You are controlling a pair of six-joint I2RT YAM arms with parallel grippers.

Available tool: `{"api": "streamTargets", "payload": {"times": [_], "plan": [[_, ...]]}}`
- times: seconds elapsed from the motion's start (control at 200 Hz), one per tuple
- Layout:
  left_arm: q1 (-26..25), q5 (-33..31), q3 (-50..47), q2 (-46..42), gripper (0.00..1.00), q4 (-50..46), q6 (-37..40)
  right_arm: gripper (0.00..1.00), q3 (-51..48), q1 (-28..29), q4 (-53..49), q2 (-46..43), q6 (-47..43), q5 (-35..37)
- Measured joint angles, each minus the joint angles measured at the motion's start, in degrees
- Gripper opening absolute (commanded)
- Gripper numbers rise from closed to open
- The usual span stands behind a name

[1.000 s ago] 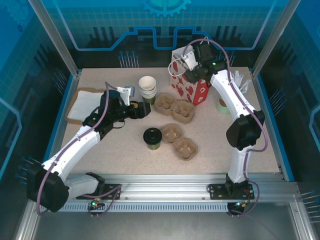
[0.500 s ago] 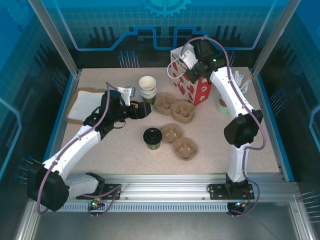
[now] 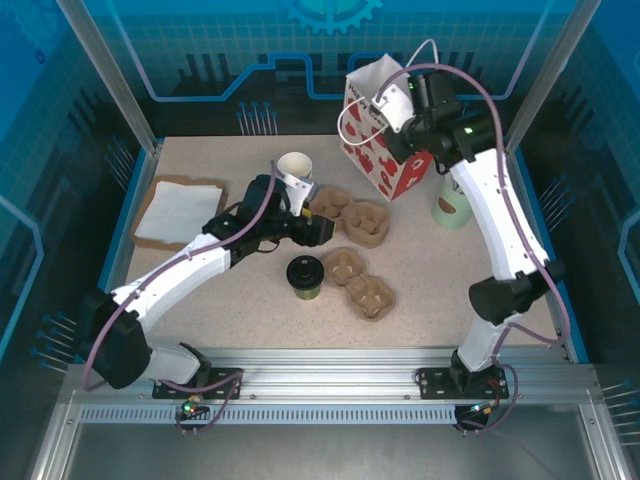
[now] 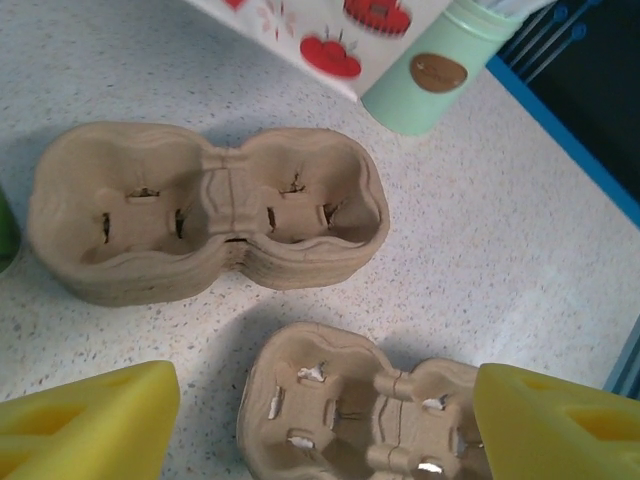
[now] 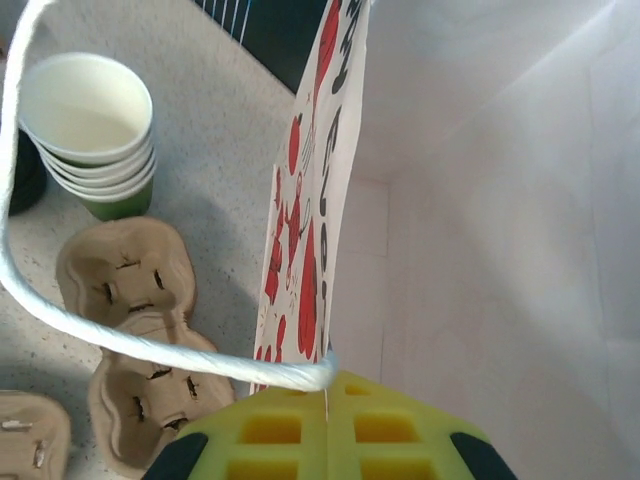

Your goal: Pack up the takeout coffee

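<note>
Tracking the small green paper cup with round black plastic lid (image 3: 303, 277): upright on the speckled surface (image 3: 200, 290), lid on, just beside the nearer brown moulded-pulp two-cup carrier (image 3: 362, 282). Not gripped, not packed yet.

Changed over the last second:
- Left claw (image 3: 318, 232): swung away from the stack of lidless green cups (image 3: 295, 172) to above the farther pulp carrier (image 3: 350, 215). Eased in slightly, still wide apart, nothing held.
- Right claw (image 5: 325, 425): clamped fully shut on the rim of the white paper bag with red print (image 3: 385, 150) and pulled up. Bag now raised at that edge and tilted, mouth open, white rope handle (image 5: 60, 300) looping across the wrist view. Can't tell whether the bag base is still touching the surface.

Reading that as: bag held open as the receiver, left side lining up on a carrier before the cup. Could equally be a pass-over toward the cup; can't tell.

Cup vs left claw: near, toward the arm bases and a little left of the fingers, outside the jaws, no contact. Cup vs right claw: well apart, with both carriers in between.

Likely still to do: grip, seat in carrier, load into bag.
</note>
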Motion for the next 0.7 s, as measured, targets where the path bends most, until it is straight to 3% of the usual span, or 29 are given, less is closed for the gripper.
{"api": "streamTargets", "payload": {"times": [0.24, 0.505, 0.7], "plan": [[-0.4, 0.1, 4.2, 5.7, 0.75, -2.6, 16.9, 0.0, -1.4, 1.7, -6.1, -10.3, 6.2, 1.6], [-0.9, 0.7, 10.0, 12.2, 0.77, -5.6, 37.0, 0.0, -14.6, 5.1, -10.0, -26.0, 12.5, 1.8], [-1.0, 0.4, 13.2, 16.9, 0.8, -8.2, 48.4, 0.0, -21.3, 5.2, -13.4, -31.5, 15.3, 5.9]]}}
